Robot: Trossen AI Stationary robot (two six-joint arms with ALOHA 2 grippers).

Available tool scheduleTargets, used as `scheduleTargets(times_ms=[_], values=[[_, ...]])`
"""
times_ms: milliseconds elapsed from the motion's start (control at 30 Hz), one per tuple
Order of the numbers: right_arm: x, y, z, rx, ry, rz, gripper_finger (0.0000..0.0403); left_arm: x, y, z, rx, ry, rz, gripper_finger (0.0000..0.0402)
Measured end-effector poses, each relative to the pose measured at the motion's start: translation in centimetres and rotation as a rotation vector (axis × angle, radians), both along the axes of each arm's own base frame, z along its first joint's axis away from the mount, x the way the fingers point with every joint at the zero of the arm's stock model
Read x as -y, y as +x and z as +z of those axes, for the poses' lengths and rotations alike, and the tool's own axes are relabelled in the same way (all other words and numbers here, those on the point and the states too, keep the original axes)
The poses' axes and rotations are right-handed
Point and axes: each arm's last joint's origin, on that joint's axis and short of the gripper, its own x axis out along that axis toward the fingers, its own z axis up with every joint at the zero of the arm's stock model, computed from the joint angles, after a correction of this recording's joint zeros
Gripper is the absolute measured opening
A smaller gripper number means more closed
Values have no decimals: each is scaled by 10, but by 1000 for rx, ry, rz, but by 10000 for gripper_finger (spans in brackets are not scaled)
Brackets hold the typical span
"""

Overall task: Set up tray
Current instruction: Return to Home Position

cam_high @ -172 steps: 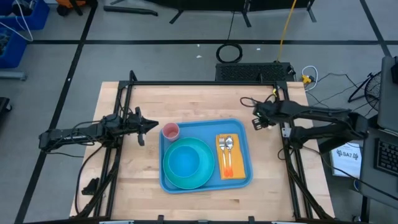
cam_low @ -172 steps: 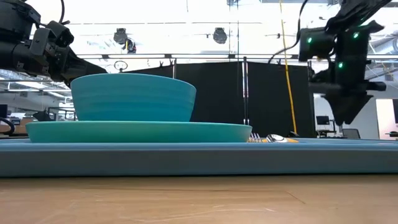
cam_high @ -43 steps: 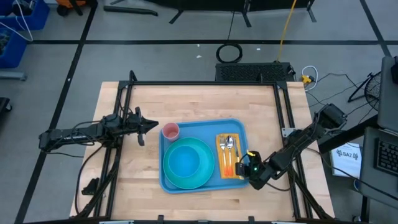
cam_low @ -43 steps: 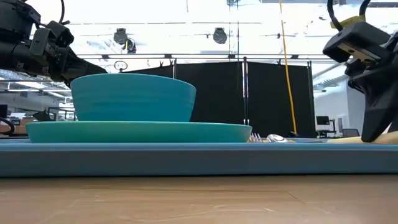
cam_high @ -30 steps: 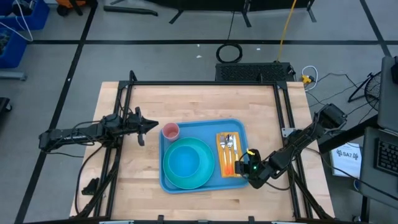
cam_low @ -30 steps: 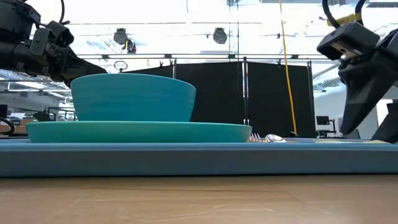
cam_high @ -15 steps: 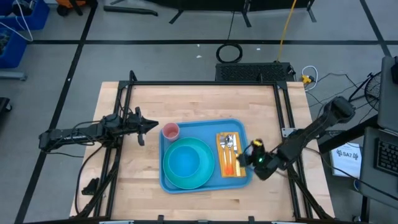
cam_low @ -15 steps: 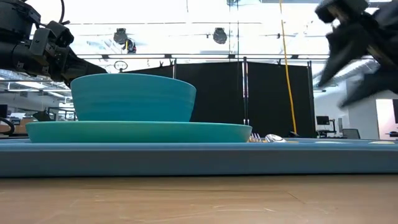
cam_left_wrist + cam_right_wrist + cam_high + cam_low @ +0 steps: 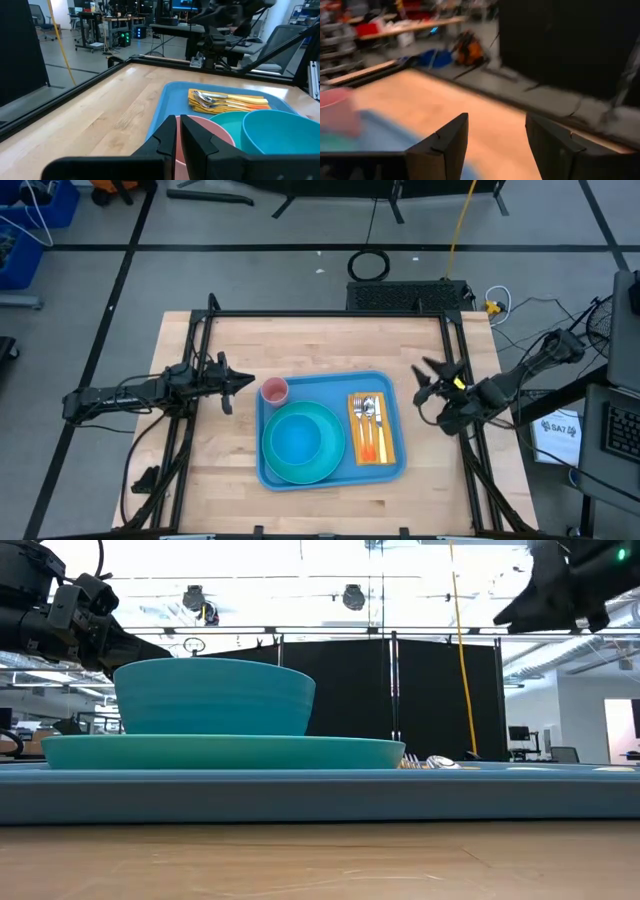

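The blue tray (image 9: 335, 385) lies flat on the wooden table, at about the middle. On it stand a turquoise plate (image 9: 330, 465) with a bowl (image 9: 296, 440) and a pink cup (image 9: 274, 391). A yellow napkin (image 9: 388, 442) beside the plate carries a fork, a spoon and a cream-handled knife (image 9: 367, 420). My left gripper (image 9: 245, 383) hangs shut just left of the cup, pointing level at it (image 9: 210, 131). My right gripper (image 9: 422, 380) floats open above the bare wood right of the tray's far right corner, with nothing between its fingers (image 9: 440, 145).
Black frame rails (image 9: 455, 350) run along the table's sides and far edge. A black box (image 9: 408, 297) sits beyond the far edge. Bare wood (image 9: 320, 345) stretches between the tray and the far rail, and a narrower strip (image 9: 220, 480) lies left of the tray.
My right gripper has risen from the tray's near right corner, beside the napkin's near end. It has swung toward the table's far and right edges, rolling and tipping from pointing down to nearly level. The napkin and cutlery lie still on the tray.
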Motion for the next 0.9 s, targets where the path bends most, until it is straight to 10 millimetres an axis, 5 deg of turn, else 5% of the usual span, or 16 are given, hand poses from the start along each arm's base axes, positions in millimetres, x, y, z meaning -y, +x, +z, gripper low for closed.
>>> scheduleTargets(times_ms=[367,667,900], values=[[36,-40,-54,94,-35,-165,187,0,0,0,0,0,0,26],[39,-37,-51,107,-53,-109,187,0,0,0,0,0,0,26],[44,-20,-43,170,-206,210,187,0,0,0,0,0,0,26]])
